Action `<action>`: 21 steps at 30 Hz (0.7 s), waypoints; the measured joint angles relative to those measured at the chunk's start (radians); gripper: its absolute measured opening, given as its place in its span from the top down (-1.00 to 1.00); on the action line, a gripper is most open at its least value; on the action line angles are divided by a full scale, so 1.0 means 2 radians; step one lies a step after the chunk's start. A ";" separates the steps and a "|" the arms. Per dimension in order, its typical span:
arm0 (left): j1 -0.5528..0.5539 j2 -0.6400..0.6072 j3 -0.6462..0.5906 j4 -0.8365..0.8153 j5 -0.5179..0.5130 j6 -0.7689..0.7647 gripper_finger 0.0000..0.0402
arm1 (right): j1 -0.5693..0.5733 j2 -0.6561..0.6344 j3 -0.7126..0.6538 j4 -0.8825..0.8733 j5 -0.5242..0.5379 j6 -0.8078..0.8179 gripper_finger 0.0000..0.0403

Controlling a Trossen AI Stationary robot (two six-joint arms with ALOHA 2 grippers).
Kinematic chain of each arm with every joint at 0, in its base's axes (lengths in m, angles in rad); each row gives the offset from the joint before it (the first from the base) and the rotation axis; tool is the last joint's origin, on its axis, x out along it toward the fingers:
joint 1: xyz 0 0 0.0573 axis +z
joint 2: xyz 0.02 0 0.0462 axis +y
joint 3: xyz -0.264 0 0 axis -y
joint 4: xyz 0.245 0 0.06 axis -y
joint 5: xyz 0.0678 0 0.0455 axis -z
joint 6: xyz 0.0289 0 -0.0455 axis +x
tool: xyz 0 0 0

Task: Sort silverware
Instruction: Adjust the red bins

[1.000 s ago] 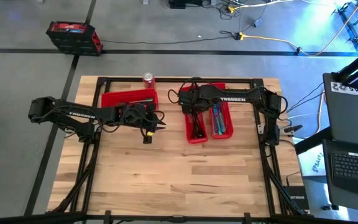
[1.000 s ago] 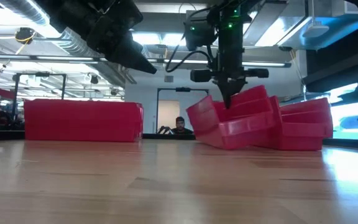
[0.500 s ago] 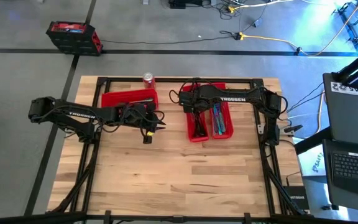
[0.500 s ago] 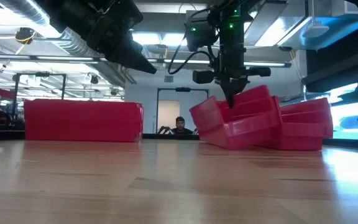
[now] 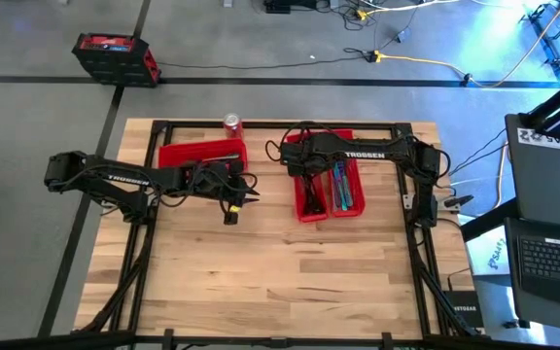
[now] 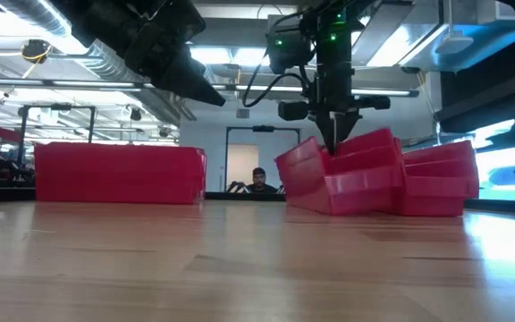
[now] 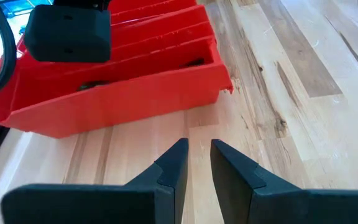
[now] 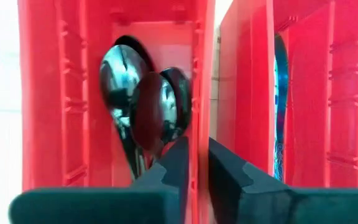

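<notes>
My right gripper [image 5: 307, 183] reaches in from the table's right and is shut on a long red bin [image 5: 307, 206] that holds dark spoons [image 8: 148, 106]. In the low view this bin [image 6: 329, 183] stands tilted against a second red bin [image 5: 346, 190], which holds blue-teal silverware [image 8: 280, 93]. My left gripper [image 7: 199, 149] hovers above bare wood in front of a third red bin [image 5: 202, 153]. Its fingers stand a narrow gap apart with nothing between them. My right gripper pinches the spoon bin's long side wall [image 8: 202, 74], the one facing the second bin. One finger [image 8: 173, 165] is inside the bin and the other is outside, in the gap between the bins. The fingers come from above, pointing down. The bin hangs tilted, its lower edge on the table.
A red soda can [image 5: 232, 123] stands at the far edge behind the third bin. Black frame rails [image 5: 144, 243] run along the table's left and right sides. The near half of the table [image 5: 280, 282] is bare wood. A person [image 6: 259, 179] shows in the room beyond.
My right gripper has moved a little toward the table's right, keeping its hold. The tilted spoon bin has slid with it toward the second bin and now stands less steeply.
</notes>
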 joint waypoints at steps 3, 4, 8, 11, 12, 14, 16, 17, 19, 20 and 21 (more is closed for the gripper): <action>0.000 0.000 0.000 0.000 0.000 0.000 0.72 | 0.000 0.002 0.000 -0.003 0.007 -0.001 0.69; 0.000 0.000 0.000 0.000 0.000 0.000 0.72 | 0.000 0.004 0.000 -0.002 0.008 -0.001 0.66; 0.000 0.000 0.000 0.000 0.000 0.000 0.72 | 0.000 0.008 0.000 -0.006 0.008 -0.001 0.61; 0.000 0.000 0.000 0.000 0.000 0.000 0.72 | 0.000 0.008 0.000 -0.012 0.007 -0.001 0.60; 0.000 0.000 0.000 0.000 0.000 0.000 0.72 | 0.000 0.008 0.000 -0.011 0.007 -0.001 0.60; 0.000 0.000 0.000 0.000 0.000 0.000 0.72 | 0.000 0.008 0.000 -0.009 0.008 -0.001 0.60; 0.000 0.000 0.000 0.000 0.000 0.000 0.72 | 0.000 0.008 0.000 -0.005 0.012 -0.001 0.60; 0.000 0.000 0.000 0.000 0.000 0.000 0.72 | 0.000 0.008 0.000 -0.001 0.014 -0.001 0.60; 0.000 0.000 0.000 0.000 0.000 0.000 0.72 | 0.000 0.008 0.002 0.005 0.014 -0.002 0.60; 0.000 0.000 0.000 0.000 0.000 0.000 0.72 | 0.000 0.008 0.005 0.003 0.014 -0.003 0.60; 0.000 0.000 0.000 0.000 0.000 0.000 0.72 | 0.001 0.008 0.010 0.001 0.014 -0.004 0.60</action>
